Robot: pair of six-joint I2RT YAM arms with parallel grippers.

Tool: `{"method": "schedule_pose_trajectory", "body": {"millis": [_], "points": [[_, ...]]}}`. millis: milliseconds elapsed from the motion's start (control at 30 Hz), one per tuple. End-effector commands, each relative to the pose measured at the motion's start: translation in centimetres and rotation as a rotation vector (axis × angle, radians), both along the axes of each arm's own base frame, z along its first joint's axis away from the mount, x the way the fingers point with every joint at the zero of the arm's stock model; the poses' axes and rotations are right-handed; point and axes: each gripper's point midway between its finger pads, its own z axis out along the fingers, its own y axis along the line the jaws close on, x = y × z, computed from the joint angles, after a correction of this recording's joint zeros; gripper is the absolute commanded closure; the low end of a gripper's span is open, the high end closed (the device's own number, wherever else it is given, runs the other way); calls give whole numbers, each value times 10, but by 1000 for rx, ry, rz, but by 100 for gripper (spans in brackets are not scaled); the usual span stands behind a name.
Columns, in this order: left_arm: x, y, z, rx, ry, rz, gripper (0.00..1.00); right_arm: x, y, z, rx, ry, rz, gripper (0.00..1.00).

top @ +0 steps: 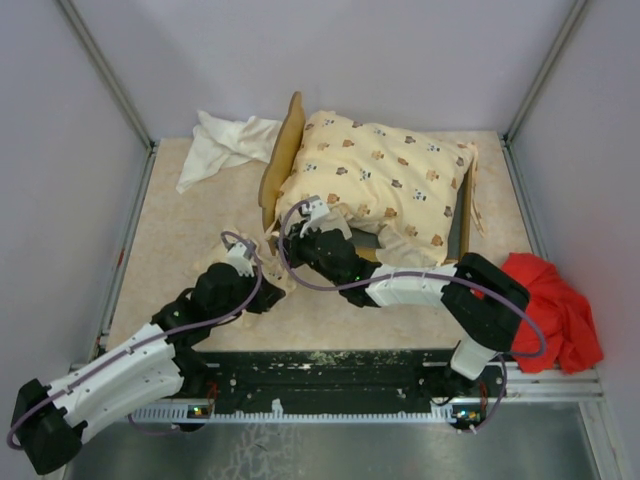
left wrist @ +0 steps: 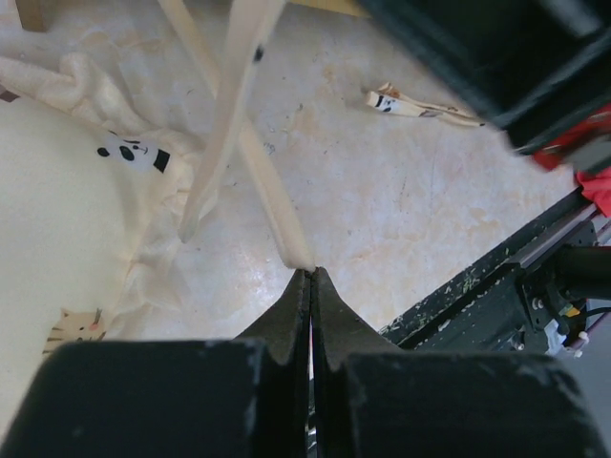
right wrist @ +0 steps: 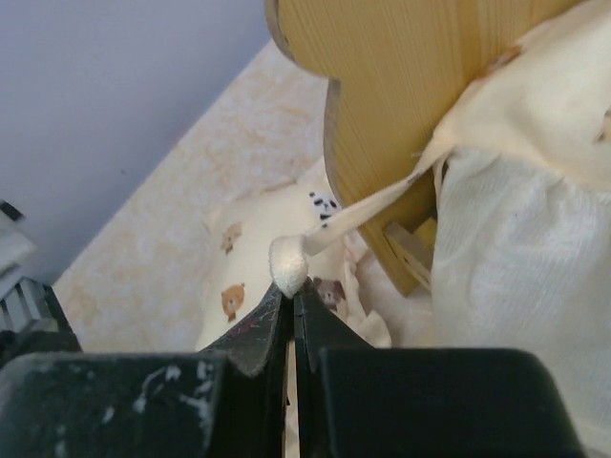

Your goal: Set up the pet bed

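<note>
The bed frame [top: 285,150] stands in the upper middle of the top view, its headboard on the left side. The cushion [top: 385,175] lies askew over it and is not yet seated flat inside. The pillow [right wrist: 237,258] lies on the table [top: 180,230], in the lower left of the right wrist view, below the headboard's edge.

The right pincer [right wrist: 291,296] is closed on the knotted end of a tie [right wrist: 368,205]. From the fingertips the tie's long axis runs up and right, across the front of the headboard, to the cushion's corner at the right of that frame. So the cushion lies up and right of this pincer with the headboard between them, and any pull will likely drag the corner toward the wood.

The left pincer [left wrist: 310,281] is also closed, with the end of a second tie [left wrist: 272,205] pinched at its tips. That tie slants toward the upper left of its frame. Whether it belongs to the cushion or the pillow cannot be told.

In the top view the right arm is the one nearer the frame, with the left just below and left of it.
</note>
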Motion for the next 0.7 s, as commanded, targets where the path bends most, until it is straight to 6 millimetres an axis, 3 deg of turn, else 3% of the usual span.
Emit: {"method": "schedule_pose_trajectory", "body": {"millis": [0, 367, 500, 600, 667], "points": [[7, -9, 36, -109, -48, 24, 100, -2, 7, -1, 3, -21, 36, 100], [28, -3, 41, -60, -50, 110, 100, -7, -13, -40, -141, 42, 10, 98], [34, -2, 42, -51, -29, 125, 100, -5, -23, -30, -170, 10, -13, 83], [40, 3, 46, -53, -29, 143, 100, -6, -36, -8, -211, -136, -2, 65], [45, 5, 47, -63, -22, 148, 100, -9, -45, 5, -258, -260, 18, 59]]}}
